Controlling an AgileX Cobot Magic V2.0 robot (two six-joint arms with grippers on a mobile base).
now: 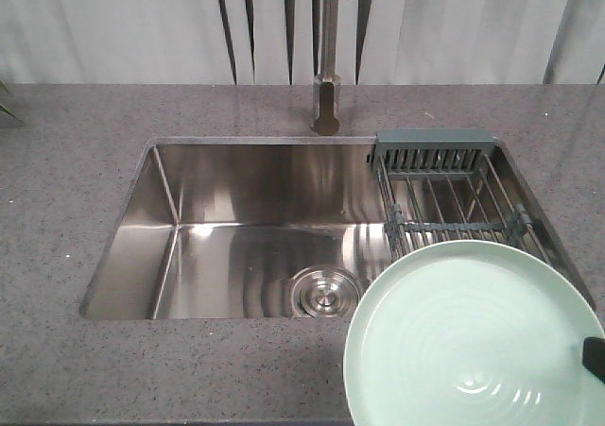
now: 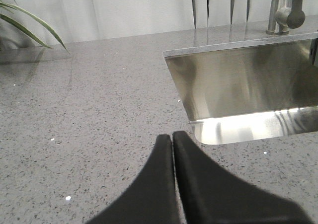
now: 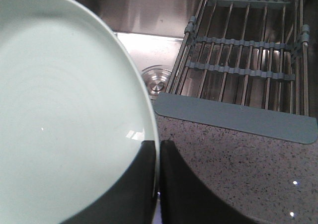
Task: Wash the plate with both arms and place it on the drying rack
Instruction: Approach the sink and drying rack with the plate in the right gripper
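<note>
The pale mint-green plate [image 1: 468, 336] hangs tilted over the sink's front right corner, its glossy ringed face toward the front camera. My right gripper [image 3: 158, 143] is shut on the plate [image 3: 64, 105] at its rim, one black finger on each face; in the front view only a black tip [image 1: 594, 358] shows at the plate's right edge. The drying rack [image 1: 454, 195] of wire bars with grey-green end pieces sits across the right part of the sink, behind the plate. My left gripper [image 2: 172, 137] is shut on nothing, over the counter left of the sink.
The steel sink basin [image 1: 246, 237] has a round drain [image 1: 324, 291] near its front. A steel faucet [image 1: 328, 58] rises behind it. Speckled grey countertop [image 1: 66, 180] surrounds the sink. Plant leaves [image 2: 25, 25] reach in at the far left.
</note>
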